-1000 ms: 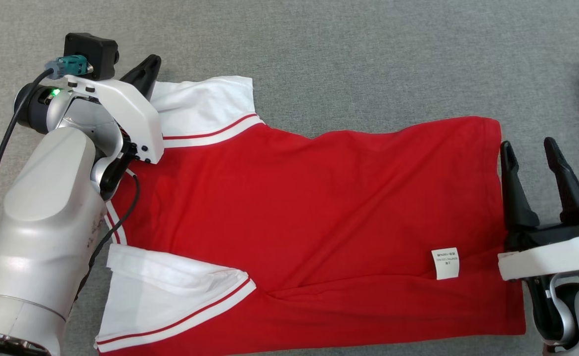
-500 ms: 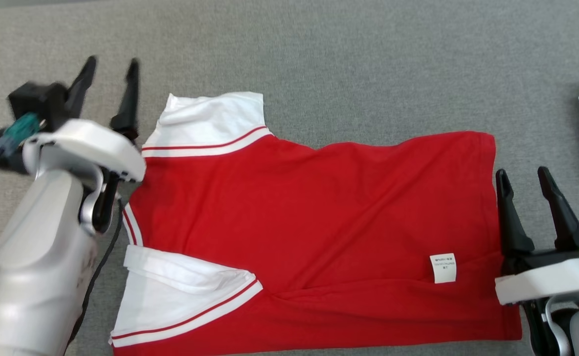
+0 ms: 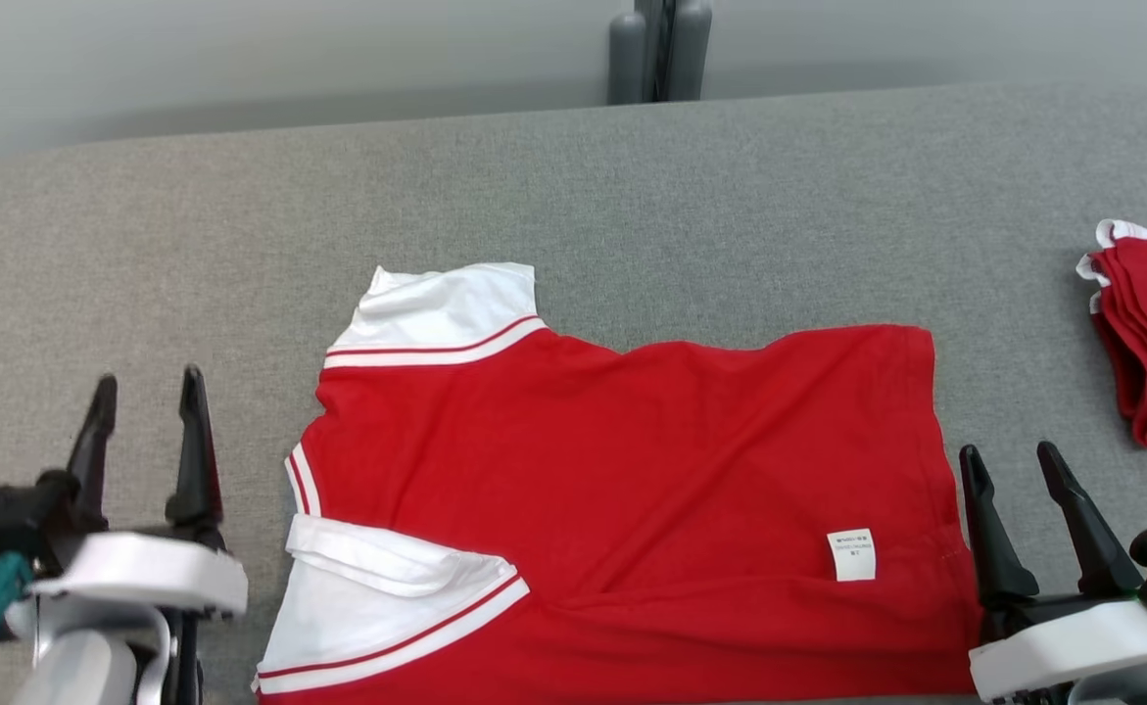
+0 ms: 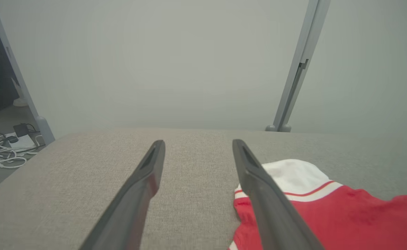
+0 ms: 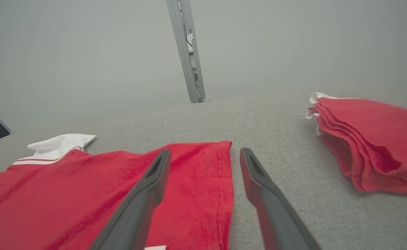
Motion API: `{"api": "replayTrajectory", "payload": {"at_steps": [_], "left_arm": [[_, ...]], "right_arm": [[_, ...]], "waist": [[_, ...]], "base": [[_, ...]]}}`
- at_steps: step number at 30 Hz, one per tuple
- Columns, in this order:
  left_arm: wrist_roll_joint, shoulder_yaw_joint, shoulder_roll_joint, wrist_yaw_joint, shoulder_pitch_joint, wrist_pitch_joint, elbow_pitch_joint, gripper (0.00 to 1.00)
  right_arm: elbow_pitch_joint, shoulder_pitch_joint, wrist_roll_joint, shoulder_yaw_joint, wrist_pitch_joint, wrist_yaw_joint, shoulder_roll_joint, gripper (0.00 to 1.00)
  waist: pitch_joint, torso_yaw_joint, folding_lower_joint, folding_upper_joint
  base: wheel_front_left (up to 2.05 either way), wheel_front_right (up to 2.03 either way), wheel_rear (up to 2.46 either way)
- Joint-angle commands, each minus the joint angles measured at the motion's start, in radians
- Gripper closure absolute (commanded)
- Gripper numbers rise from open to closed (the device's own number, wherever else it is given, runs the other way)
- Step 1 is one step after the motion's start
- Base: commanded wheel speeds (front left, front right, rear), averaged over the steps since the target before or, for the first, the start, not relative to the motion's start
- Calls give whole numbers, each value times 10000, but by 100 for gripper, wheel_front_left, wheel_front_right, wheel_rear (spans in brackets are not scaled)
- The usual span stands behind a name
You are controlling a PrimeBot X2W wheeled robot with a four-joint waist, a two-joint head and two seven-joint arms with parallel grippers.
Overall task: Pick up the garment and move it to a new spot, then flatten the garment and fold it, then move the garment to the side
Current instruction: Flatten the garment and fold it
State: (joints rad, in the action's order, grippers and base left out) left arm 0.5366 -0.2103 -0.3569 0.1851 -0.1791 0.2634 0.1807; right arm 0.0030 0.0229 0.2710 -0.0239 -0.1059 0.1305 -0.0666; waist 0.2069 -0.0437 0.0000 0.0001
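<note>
Roughly flat red garment, left hand open beside its collar, right hand open by hem

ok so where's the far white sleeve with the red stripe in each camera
Head view: the white fabric sleeve with a red stripe lies left of centre, at the far left corner of the red shirt.
Left wrist view: the sleeve sits at the lower right.
Right wrist view: the sleeve sits near the left edge, at mid-height.
Shared landmark: the grey upright metal post beyond it, also in the left wrist and right wrist views.
</note>
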Motion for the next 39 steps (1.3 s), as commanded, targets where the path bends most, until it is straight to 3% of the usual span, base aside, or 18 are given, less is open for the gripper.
{"api": "replayTrajectory", "payload": {"at_steps": [1,13,19,26,34,39], "left_arm": [[-66,8,-32,102,237,0,-205,0],[-85,-267,-247,299,1127,-495,-1169,0],[-153,-244,-388,221,309,-660,-1524,0],[-298,-980,-557,-753,-2919,-2093,-1212,0],[406,-1814,-54,-2138,-5422,-3936,1984,0],[581,-2057,78,-2538,-6029,-4451,3590,0]], "right_arm": [[-57,112,31,-31,21,7,-19,0],[-242,277,20,-104,149,7,-48,0],[-384,189,78,-148,114,7,-10,0],[-643,-351,-63,96,156,7,23,0],[-317,-957,66,491,-157,7,94,0],[-65,-1049,112,544,-321,7,117,0]], "waist": [[-138,6,0,-1],[-223,24,0,-1],[27,86,0,-1],[1109,-102,0,-1],[2044,-677,0,-1],[2230,-803,0,-1]], "base": [[0,0,0],[0,0,0],[0,0,0],[0,0,0],[0,0,0],[0,0,0]]}}
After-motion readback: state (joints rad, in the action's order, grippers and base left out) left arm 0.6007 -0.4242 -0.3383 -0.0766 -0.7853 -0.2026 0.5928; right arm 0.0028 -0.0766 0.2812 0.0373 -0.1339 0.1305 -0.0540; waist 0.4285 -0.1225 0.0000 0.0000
